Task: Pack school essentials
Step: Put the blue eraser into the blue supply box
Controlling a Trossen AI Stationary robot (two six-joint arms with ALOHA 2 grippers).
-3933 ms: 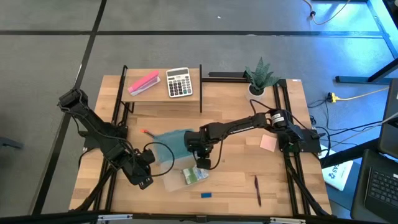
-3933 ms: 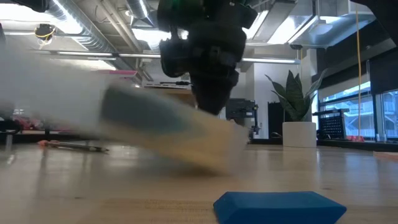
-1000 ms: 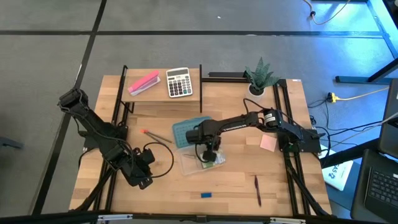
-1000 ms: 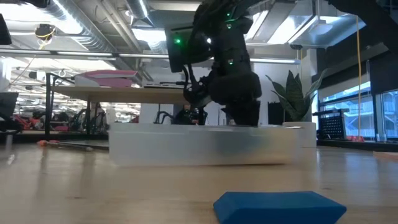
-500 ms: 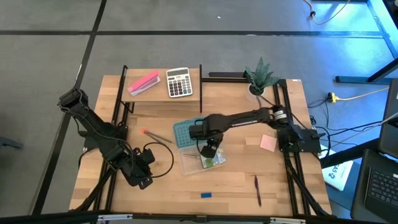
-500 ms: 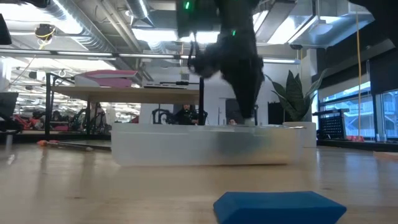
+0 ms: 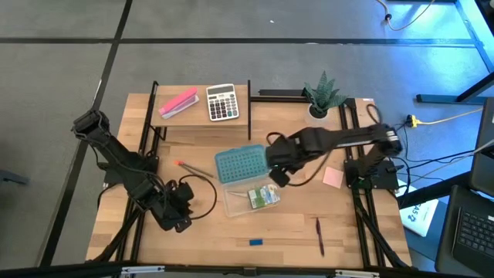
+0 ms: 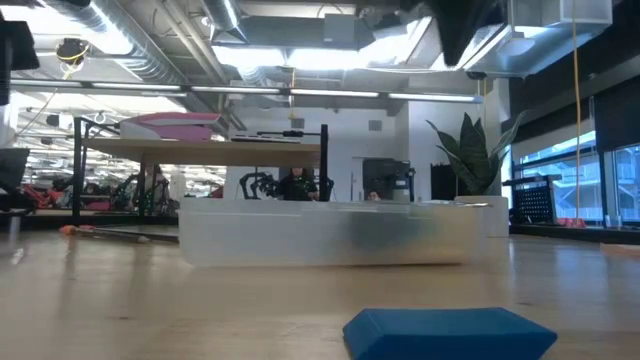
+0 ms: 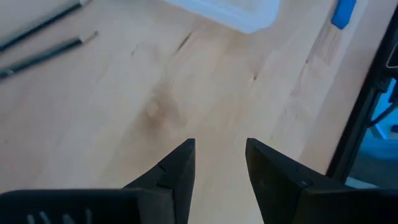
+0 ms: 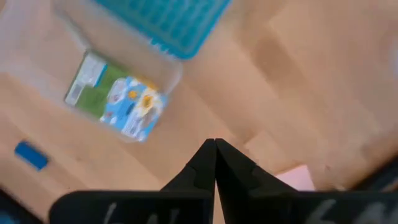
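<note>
near edge of the surface point(image 7: 193, 239): blue eraser point(image 7: 255, 242) and dark-red pen point(image 7: 319, 235), both not packed. left gripper point(image 7: 182, 207) waits at the left, fingers spread w/ nothing between. mid: crayon box point(image 7: 263, 197) lies inside the clear box point(image 7: 231, 204). right gripper point(image 7: 278, 177) hovers just beside it, fingers pressed together, empty. farther: pencil point(image 7: 193, 169). step in hand: probably choosing the next item; that needs the fingers to spread first.

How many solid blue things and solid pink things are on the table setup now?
Blue: 2, the lid and the eraser
Pink: 2, the block on the shelf and the note
Total: 4
</note>
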